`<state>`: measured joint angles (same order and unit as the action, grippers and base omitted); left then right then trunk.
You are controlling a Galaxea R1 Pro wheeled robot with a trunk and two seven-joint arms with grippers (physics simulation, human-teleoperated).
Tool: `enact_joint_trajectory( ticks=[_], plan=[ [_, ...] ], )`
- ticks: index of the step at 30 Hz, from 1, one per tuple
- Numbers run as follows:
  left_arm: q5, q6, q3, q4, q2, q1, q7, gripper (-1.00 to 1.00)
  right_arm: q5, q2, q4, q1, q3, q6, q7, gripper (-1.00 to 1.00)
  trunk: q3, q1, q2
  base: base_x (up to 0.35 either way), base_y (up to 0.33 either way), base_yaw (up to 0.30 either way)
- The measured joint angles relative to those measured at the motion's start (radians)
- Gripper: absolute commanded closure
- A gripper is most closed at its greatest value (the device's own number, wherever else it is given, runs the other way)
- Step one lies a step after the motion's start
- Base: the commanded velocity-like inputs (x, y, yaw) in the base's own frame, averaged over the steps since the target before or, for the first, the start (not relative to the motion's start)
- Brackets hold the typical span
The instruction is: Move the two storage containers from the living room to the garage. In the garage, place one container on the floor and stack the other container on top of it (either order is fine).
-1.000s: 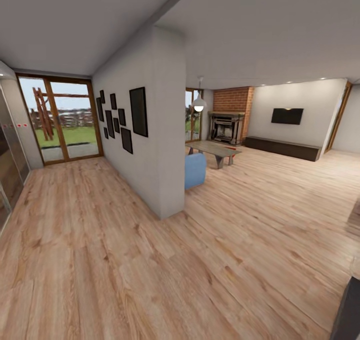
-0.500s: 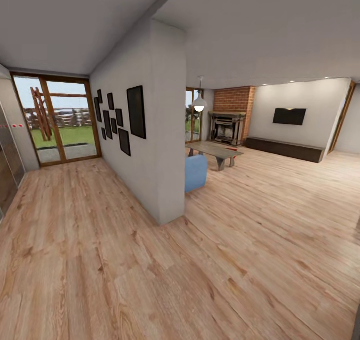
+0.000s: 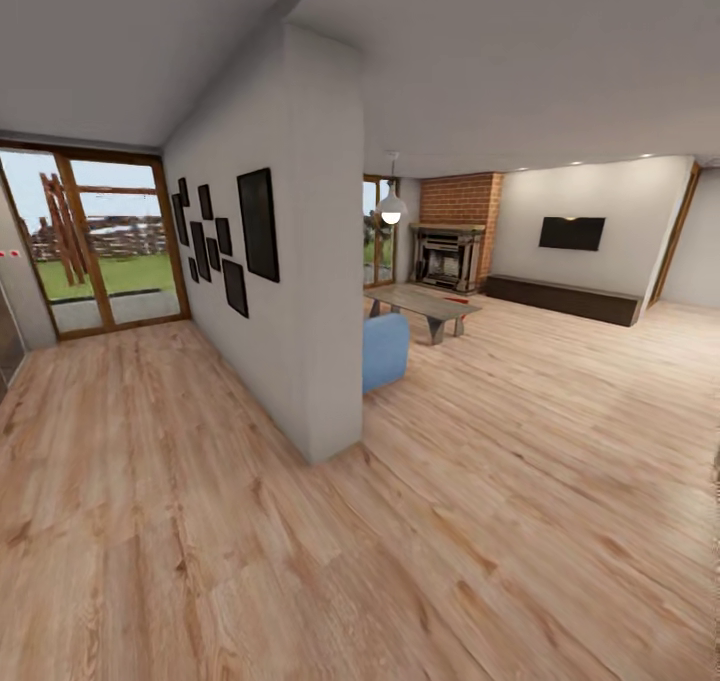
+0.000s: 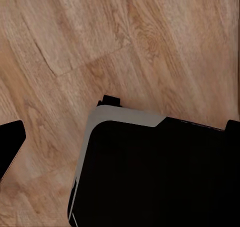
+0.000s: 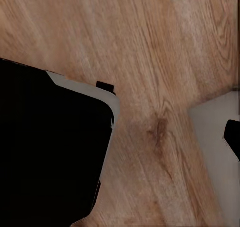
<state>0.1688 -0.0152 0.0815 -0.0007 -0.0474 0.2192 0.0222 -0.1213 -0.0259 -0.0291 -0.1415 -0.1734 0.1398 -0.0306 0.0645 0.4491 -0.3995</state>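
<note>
The living room (image 3: 560, 361) opens ahead on the right, with a wood-plank floor, a brick column (image 3: 462, 201) and a black wall TV (image 3: 572, 233). A small red patch (image 3: 457, 300) shows at the far end of the low table (image 3: 425, 304); it is too small to tell whether it is a storage container. The garage is out of view. In the left wrist view my left gripper (image 4: 120, 137) hangs over the plank floor, with dark fingertips (image 4: 9, 146) at the picture's edges and nothing between them. My right gripper (image 5: 120, 137) hangs the same way, one fingertip (image 5: 233, 135) showing.
A white partition wall (image 3: 300, 261) with black picture frames (image 3: 257, 223) splits the hallway on the left from the living room. A blue sofa end (image 3: 385, 351) juts out behind its corner. Wood-framed glass doors (image 3: 100, 246) close the hallway. My black base (image 4: 160, 177) lies under both wrists.
The whole head picture has shifted: the camera has moved forward, the partition wall looms larger, and the dark shape at the lower right edge has left the picture.
</note>
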Motion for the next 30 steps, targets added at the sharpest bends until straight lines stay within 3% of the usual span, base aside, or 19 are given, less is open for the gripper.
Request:
enact_joint_trajectory(
  ticks=[30],
  plan=[
    [0.0,0.001,0.0,0.0,0.0,0.0,0.0,-1.0,0.0,0.001,0.0,0.0,-0.005,0.0,0.0,-1.0,0.0,0.0,0.0,0.323,0.0,-0.259]
  ],
)
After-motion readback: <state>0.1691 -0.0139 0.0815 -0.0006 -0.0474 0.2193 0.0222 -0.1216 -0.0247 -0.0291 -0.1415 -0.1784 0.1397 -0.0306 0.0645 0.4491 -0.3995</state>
